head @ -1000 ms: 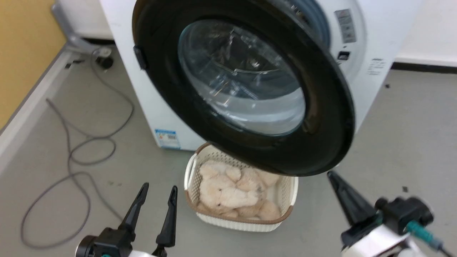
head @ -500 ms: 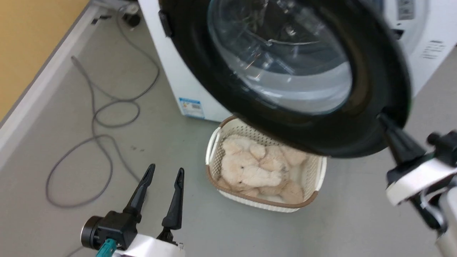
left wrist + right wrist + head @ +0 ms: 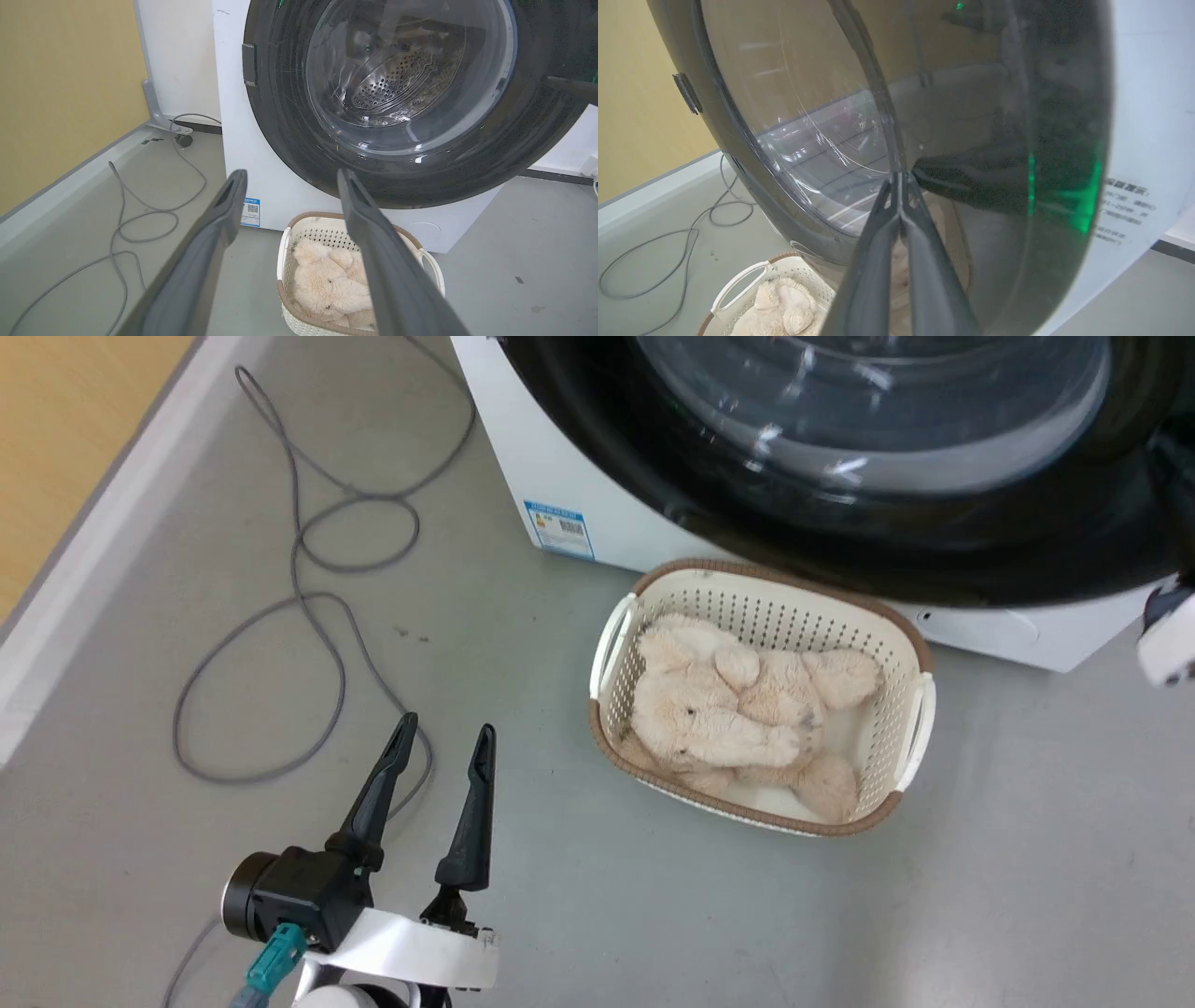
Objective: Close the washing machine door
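The washing machine door [image 3: 747,513], black-rimmed with a bulging glass window, lies close against the white washing machine [image 3: 537,457]; I cannot tell whether it is latched. The left wrist view shows the door [image 3: 289,140] nearly flat on the front, with the steel drum visible through the glass. My right gripper [image 3: 899,176] is shut with nothing in it, its tips touching the door's glossy outer face [image 3: 1055,116]. One of its dark fingers [image 3: 572,88] rests on the rim's right side. My left gripper [image 3: 446,726] hangs open over the floor, well short of the door.
A white perforated basket [image 3: 761,583] of plush toys [image 3: 719,709] stands on the floor directly below the door. A grey cable [image 3: 308,616] loops across the floor to the left. A yellow wall [image 3: 56,448] with a pale baseboard borders the left side.
The head camera has tilted down and moved closer. My right gripper moved level, pushing against the door's outer face, and the door swung toward the washer. The left gripper stayed open.
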Available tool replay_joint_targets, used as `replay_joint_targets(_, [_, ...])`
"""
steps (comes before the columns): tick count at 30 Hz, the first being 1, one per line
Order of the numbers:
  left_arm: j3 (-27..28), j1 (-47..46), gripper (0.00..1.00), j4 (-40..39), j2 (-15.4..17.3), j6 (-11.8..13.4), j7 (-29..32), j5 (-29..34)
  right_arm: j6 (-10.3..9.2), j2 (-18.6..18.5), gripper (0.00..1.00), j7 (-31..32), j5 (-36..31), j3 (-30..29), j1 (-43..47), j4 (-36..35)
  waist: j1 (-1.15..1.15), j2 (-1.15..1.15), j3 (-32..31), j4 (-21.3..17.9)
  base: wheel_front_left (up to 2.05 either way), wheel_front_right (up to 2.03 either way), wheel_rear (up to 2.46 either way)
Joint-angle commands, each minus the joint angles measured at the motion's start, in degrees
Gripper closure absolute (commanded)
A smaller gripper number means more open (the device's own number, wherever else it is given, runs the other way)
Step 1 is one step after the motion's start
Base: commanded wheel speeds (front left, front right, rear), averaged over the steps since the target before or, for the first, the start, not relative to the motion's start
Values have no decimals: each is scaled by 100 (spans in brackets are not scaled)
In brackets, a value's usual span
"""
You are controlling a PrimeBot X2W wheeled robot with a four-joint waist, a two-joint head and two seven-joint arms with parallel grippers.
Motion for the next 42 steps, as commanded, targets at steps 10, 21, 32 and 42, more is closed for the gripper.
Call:
replay_joint_targets(10, [-34, -158, 0, 1, -5, 65, -25, -99, -11, 288, 100, 127, -409, -731, -963, 960, 0, 0, 227, 22, 0, 0, 0])
replay_joint_targets(21, [-78, -167, 0, 72, -5, 99, -25, -67, -11, 486, 100, -110, -489, -964, -1043, 1385, 0, 0, 64, -58, 0, 0, 0])
replay_joint_targets(32, [105, 183, 0, 232, -5, 19, -25, 58, -11, 767, 100, -659, -417, -680, 183, 1103, 0, 0, -941, -522, 0, 0, 0])
replay_joint_targets(42, [334, 597, 0, 358, -5, 110, -25, 199, -11, 1373, 100, -747, -1063, -957, 2087, -406, 0, 0, -1663, -1103, 0, 0, 0])
